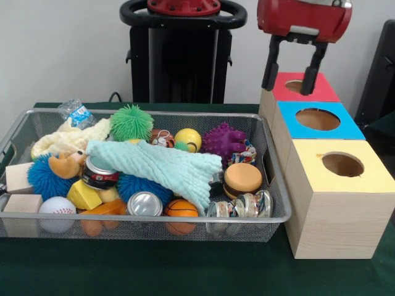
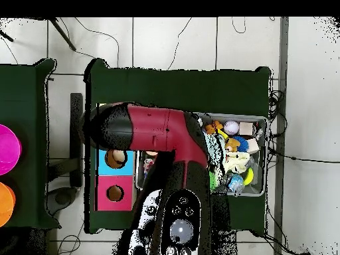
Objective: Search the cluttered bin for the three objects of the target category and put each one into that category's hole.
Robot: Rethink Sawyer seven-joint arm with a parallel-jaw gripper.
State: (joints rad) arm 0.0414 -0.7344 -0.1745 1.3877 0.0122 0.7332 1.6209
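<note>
The wire mesh bin lies on the green table, full of toys; it also shows in the overhead view. One white cloth piece with coloured dots peeks out between the purple spiky ball and the burger toy. I see no other dotted pieces. The yellow-topped box's round hole is at the near right, beside the bin. My gripper hangs high at the upper right, open and empty, in line with the red-topped box. In the overhead view the arm hides the yellow-topped box.
A large mint-green cloth drapes across the bin's middle over cans and balls. A cream knitted cloth lies at the back left. The blue-topped box and the red-topped box stand behind the yellow one.
</note>
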